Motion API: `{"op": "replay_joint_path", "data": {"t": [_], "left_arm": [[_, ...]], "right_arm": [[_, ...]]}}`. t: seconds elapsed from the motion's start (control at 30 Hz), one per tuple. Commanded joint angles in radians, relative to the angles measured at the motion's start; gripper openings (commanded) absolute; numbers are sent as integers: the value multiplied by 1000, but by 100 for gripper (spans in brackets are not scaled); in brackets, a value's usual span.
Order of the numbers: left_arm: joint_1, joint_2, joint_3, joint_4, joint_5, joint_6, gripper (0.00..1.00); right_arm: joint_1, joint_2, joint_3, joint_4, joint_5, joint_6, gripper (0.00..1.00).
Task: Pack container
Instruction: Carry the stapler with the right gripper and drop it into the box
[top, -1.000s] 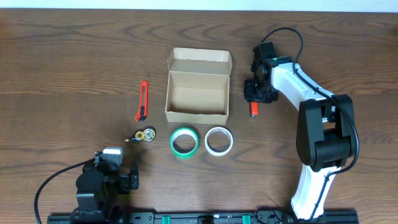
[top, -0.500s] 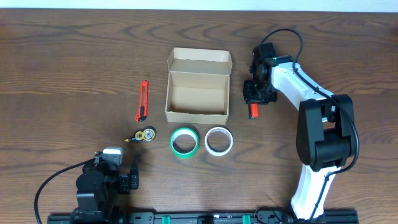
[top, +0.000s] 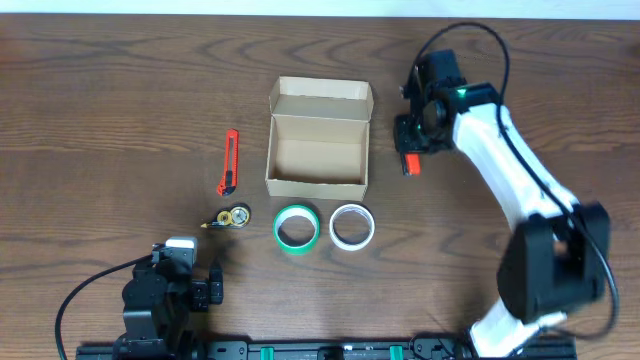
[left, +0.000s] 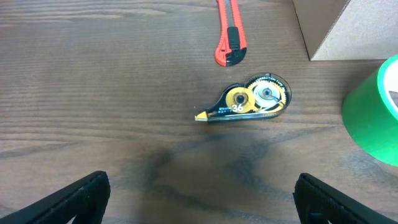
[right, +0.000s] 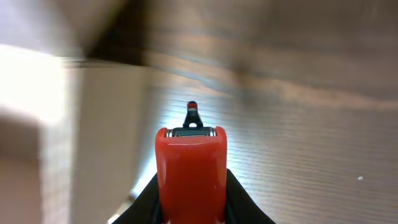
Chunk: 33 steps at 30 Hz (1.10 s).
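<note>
A dark brown wooden table (top: 120, 90) fills the overhead view, with a pale strip beyond its far edge. The container (top: 318, 150), a tan cardboard box, sits toward the far edge near the middle of the tabletop. It is open, with its lid flap folded back toward the far edge.

Only the overhead view shows the whole layout. A red utility knife (top: 229, 162) lies left of the container, and a correction tape dispenser (top: 233, 217) lies nearer the near edge. A green tape roll (top: 297, 228) and a white tape roll (top: 352, 226) lie side by side just on the near side of the container. The right gripper (top: 411, 148) hangs beside the container's right wall, closed around a small red item (top: 409, 163). The left gripper (top: 207, 285) rests by the near edge, toward the left corner.

The left wrist view adds detail. The dispenser (left: 249, 101) is a clear case with yellow and grey wheels and the number "36"; its smaller print is too fine to read. This view also shows the knife's end (left: 231, 34), part of the green roll (left: 373, 115) and a corner of the container (left: 348, 28). The left gripper (left: 199, 199) is open, with its fingers (left: 74, 199) spread wide at the bottom corners.

The right wrist view shows the red item (right: 189, 168) clamped in the right gripper (right: 191, 194). A small dark tip sits at its front end, and the container's wall (right: 93, 124) is a blur on the left.
</note>
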Motion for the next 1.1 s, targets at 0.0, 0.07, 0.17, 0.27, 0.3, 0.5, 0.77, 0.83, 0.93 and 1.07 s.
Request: {"op": "replay_joint_path", "data": {"t": [0.0, 0.07, 0.17, 0.27, 0.3, 0.5, 0.77, 0.83, 0.93, 1.07], "left_arm": [[8, -6, -5, -3, -18, 9, 95], [8, -6, -5, -3, -19, 10, 95], [8, -6, -5, -3, -19, 9, 95], [8, -6, -5, -3, -19, 9, 95], [8, -6, -5, -3, -19, 9, 95], [8, -6, -5, -3, -18, 10, 95], [8, -6, -5, -3, -18, 9, 95], [8, -6, -5, -3, -19, 9, 95], [8, -6, -5, -3, -18, 9, 95], [8, -6, -5, -3, -18, 10, 95]], "right_arm": [[77, -66, 30, -3, -20, -77, 18], [121, -71, 50, -5, -19, -93, 21], [191, -61, 95, 3, -11, -118, 25], [246, -37, 137, 19, 21, -142, 26], [265, -21, 154, 24, 32, -158, 27], [324, 96, 236, 24, 53, -185, 26], [329, 195, 245, -9, 54, -235, 25], [329, 202, 245, -8, 69, -240, 24], [328, 192, 252, -2, 82, -240, 38], [326, 143, 263, -40, 82, -240, 76]]}}
